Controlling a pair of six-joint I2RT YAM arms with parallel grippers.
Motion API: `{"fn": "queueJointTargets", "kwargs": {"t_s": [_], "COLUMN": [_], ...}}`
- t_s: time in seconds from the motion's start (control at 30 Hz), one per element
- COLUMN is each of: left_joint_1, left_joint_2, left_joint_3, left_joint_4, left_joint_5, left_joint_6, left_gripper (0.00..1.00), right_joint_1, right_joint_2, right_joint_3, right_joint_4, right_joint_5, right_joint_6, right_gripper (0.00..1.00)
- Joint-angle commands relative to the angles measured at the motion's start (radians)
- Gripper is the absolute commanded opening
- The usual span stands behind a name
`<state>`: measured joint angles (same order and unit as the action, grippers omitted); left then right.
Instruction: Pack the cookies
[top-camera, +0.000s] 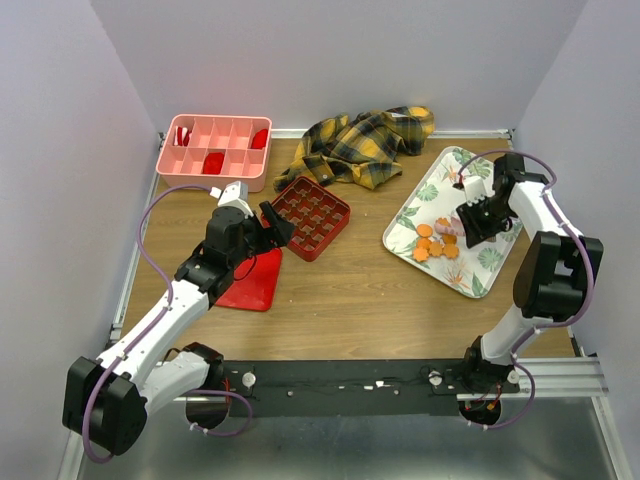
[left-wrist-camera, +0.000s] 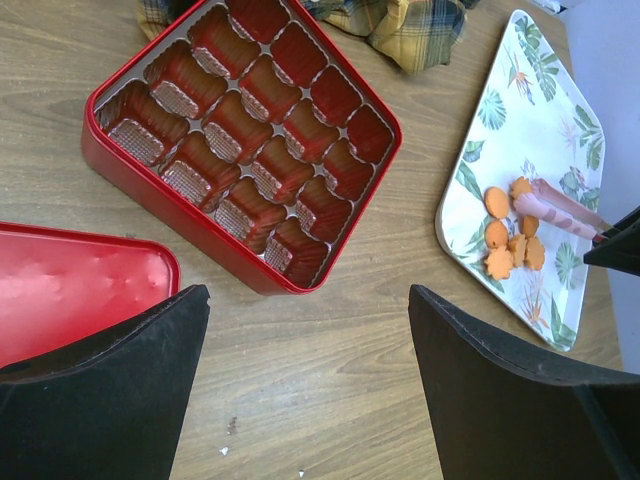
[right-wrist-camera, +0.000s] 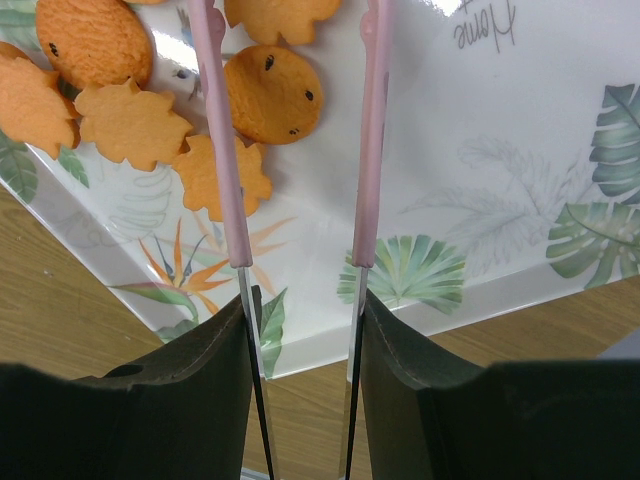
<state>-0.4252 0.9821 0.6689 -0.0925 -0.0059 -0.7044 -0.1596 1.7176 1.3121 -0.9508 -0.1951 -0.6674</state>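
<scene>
Several small orange cookies (top-camera: 436, 243) lie in a cluster on the leaf-print tray (top-camera: 440, 180). My right gripper (right-wrist-camera: 305, 300) is shut on a pair of pink-armed tongs (right-wrist-camera: 228, 180), one finger pressing each arm. The arms stand apart over the tray, with a round cookie (right-wrist-camera: 272, 92) lying between them; their tips run out of the top of the right wrist view. The red gridded box (top-camera: 311, 217) stands open, its cells empty in the left wrist view (left-wrist-camera: 245, 130). My left gripper (left-wrist-camera: 308, 300) hovers open above the left edge of the box, holding nothing.
The red lid (top-camera: 252, 285) lies flat on the table to the left of the box, under my left arm. A pink divided bin (top-camera: 215, 150) holding dark-red pieces sits at the back left. A yellow plaid cloth (top-camera: 365, 145) is bunched at the back centre.
</scene>
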Motion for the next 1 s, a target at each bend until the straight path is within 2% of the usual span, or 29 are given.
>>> {"fn": "queueJointTargets", "kwargs": {"t_s": [0.0,0.43,0.57,0.77,0.97], "left_joint_1": [0.009,0.014,0.016,0.019,0.025], "left_joint_2": [0.004,0.010,0.007,0.004,-0.011], "left_joint_3": [-0.009,-0.005,-0.003,0.008,0.034], "left_joint_4": [0.022,0.022,0.020,0.010,-0.030], "left_joint_5": [0.003,0.004,0.004,0.003,-0.014], "left_joint_6": [-0.003,0.000,-0.001,0.008,0.040], "left_gripper": [0.90,0.91,0.91,0.91,0.91], "right_joint_1": [0.017,0.045,0.048,0.051,0.058], "right_joint_2": [0.008,0.023,0.013,-0.009,-0.044], "right_joint_3": [0.013,0.010,0.006,0.022,0.038], "right_joint_4": [0.012,0.041,0.050,0.050,0.049], "right_joint_5": [0.014,0.057,0.068,0.051,0.017], "right_joint_6": [-0.020,-0.032,-0.041,-0.044,-0.047], "right_gripper": [0.50,0.49,0.45,0.33,0.30]}}
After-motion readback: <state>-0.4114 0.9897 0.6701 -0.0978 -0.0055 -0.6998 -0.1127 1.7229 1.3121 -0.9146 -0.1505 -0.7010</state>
